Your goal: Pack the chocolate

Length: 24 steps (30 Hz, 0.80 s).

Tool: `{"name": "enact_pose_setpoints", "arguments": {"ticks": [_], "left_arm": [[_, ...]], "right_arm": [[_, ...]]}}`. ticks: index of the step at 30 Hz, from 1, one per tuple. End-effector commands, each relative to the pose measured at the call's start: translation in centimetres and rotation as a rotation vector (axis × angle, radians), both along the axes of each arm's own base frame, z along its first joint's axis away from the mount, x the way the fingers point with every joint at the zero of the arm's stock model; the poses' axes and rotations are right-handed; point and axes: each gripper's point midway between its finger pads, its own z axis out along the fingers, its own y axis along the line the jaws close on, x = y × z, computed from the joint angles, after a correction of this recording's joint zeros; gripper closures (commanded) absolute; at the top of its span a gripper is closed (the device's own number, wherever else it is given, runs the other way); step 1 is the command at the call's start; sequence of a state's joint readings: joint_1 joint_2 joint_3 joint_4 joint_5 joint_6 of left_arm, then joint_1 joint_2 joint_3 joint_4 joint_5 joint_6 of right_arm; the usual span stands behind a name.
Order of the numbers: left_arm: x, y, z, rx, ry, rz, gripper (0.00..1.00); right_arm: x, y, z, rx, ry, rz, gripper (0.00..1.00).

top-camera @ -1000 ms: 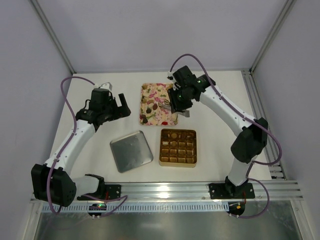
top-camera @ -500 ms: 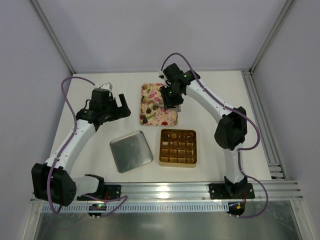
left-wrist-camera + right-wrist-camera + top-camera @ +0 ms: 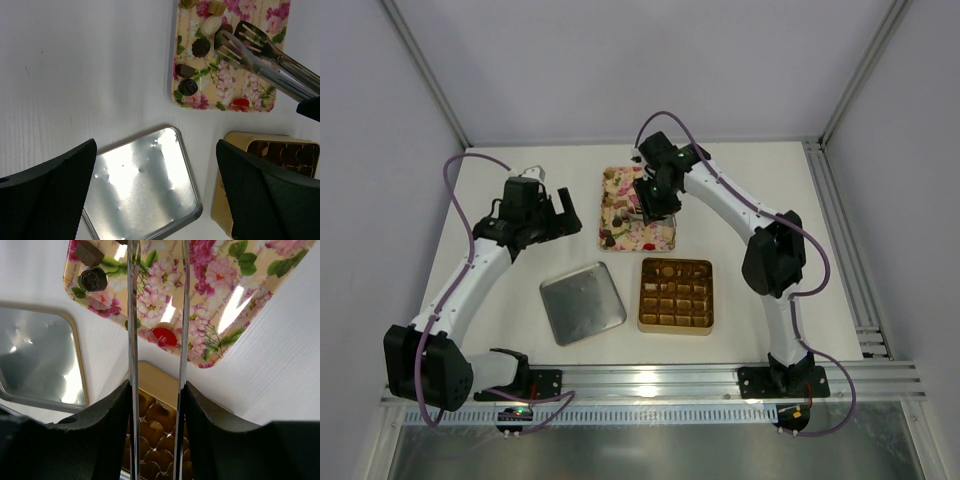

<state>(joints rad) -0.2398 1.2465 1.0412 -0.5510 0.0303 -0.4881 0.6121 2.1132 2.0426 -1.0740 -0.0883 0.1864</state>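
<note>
The right arm has swung in within the last second. Its tool (image 3: 158,387) was out past the right edge of the floral tray (image 3: 235,85), and now it hangs over the tray's middle. It is clamped on the two arms of a pair of metal tongs (image 3: 260,50). The tong blades stand slightly parted with nothing between them, their tips over the sweets on the tray's left half. To my eye that makes this the reach for a pick, with no piece taken yet.

The left tool (image 3: 566,212) has not moved. It hovers wide open and empty over the counter, left of the tray.

All the chocolate (image 3: 189,87) I can see is on the tray, mostly along its left side, with one red piece by the edge facing the gold box (image 3: 676,330). That box's cells look mostly empty.

The pieces sit top up. The rounds have no long axis to speak of. One small brown block by the tray's left edge seems to lie across the tray's width, though it is too small to be sure. The tongs run lengthwise from the tray's right side toward its left.
</note>
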Motion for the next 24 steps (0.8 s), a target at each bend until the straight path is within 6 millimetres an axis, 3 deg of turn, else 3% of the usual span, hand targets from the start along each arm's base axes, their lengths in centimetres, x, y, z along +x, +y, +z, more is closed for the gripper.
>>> {"name": "enact_pose_setpoints", "arguments": {"ticks": [1,6,24], "left_arm": [[0.6,-0.1,1.2,0.003,-0.035,-0.011,0.0],[0.7,-0.1,1.2,0.002,-0.034,-0.01,0.0],[0.8,0.0,1.2,0.005,-0.035,-0.009,0.0]], "right_arm": [[0.9,0.5,1.1,0.008,-0.046,0.003,0.53],[1.3,0.3,0.4,-0.015,-0.047,-0.007,0.53],[1.6,-1.0,1.3,-0.05,-0.072,-0.019,0.61]]}}
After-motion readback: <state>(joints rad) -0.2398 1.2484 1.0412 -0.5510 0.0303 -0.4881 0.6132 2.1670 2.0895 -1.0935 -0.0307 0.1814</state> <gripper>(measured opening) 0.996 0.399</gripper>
